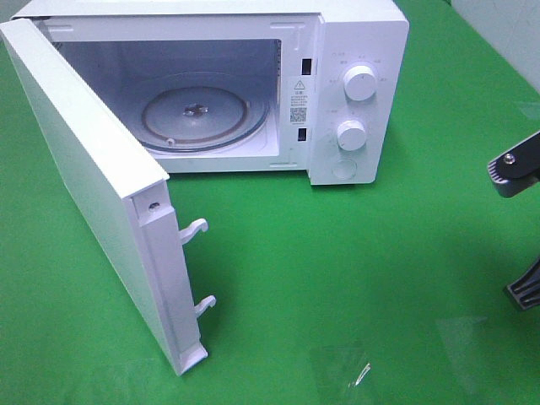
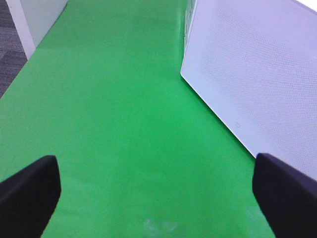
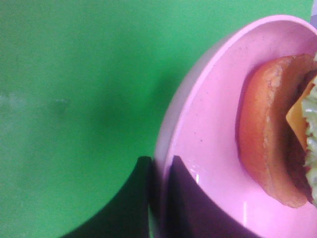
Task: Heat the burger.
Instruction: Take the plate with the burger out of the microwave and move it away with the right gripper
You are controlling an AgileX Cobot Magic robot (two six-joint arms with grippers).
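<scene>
Pink plate (image 3: 208, 148), one burger (image 3: 270, 144)

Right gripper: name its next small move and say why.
Probably carry the pink plate toward the microwave. The right gripper is shut on the plate's rim, the burger sits on it, the door is open and the glass turntable is bare.

We note white microwave (image 1: 354, 93) front carries only markings in view. Warning sticker (image 1: 299, 99) on door-frame strip beside cavity: triangle hazard sign on top, lines of small print below, square code at bottom; print too small to read. Faint grey marks ring upper dial (image 1: 361, 84) and lower dial (image 1: 351, 134); none legible. We find no brand name, no readable number. Wrist views show no text.
</scene>
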